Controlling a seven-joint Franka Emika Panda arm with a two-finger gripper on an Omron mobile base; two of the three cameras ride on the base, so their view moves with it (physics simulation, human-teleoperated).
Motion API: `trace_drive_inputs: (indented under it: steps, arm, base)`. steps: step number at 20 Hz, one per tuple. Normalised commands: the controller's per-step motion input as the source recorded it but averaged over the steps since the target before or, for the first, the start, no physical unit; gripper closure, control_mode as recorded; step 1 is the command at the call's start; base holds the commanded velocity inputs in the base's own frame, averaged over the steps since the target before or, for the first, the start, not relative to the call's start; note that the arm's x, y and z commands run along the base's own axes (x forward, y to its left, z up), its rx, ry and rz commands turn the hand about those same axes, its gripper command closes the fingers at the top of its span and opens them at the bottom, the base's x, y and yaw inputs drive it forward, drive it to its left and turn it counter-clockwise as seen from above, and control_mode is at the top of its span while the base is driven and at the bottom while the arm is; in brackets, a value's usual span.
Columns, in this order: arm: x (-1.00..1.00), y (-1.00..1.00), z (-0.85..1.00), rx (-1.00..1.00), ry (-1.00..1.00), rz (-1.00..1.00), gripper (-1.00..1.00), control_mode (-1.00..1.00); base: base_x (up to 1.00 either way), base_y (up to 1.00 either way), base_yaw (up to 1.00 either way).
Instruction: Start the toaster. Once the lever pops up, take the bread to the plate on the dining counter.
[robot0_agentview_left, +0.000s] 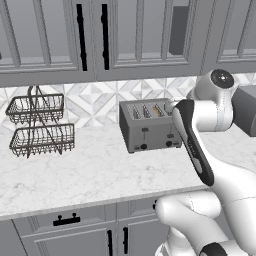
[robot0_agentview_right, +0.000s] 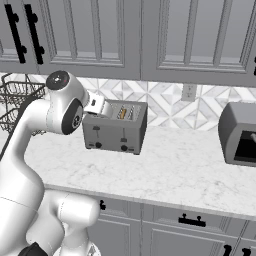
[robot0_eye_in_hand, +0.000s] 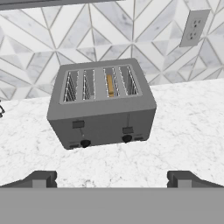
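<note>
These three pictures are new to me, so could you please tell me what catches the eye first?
The grey toaster stands mid-counter against the patterned tile wall, a tan slice of bread sunk in its third slot from the left. The white arm reaches toward it, the gripper open and short of its front. A two-tier wire basket stands left; a dark appliance right.

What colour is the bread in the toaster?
Tan-brown; the bread shows best in the hand view, standing in the toaster.

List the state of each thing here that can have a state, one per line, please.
Toaster: upright on the counter, left lever up, right lever down, started.
Bread: standing in the third slot from the left in the hand view.
Pincer: open, empty, away from the toaster.
Wall cabinets: doors closed.
Wire basket rack: both tiers empty.
Outlet: nothing plugged in.
</note>
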Motion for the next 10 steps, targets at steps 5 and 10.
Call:
trace_drive_inputs:
  steps: [5, 10]
  arm:
    - [0.00, 0.00, 0.00, 0.00, 0.00, 0.00, -1.00, -1.00]
    - [0.00, 0.00, 0.00, 0.00, 0.00, 0.00, -1.00, -1.00]
  base:
    - [0.00, 0.00, 0.00]
    - [0.00, 0.00, 0.00]
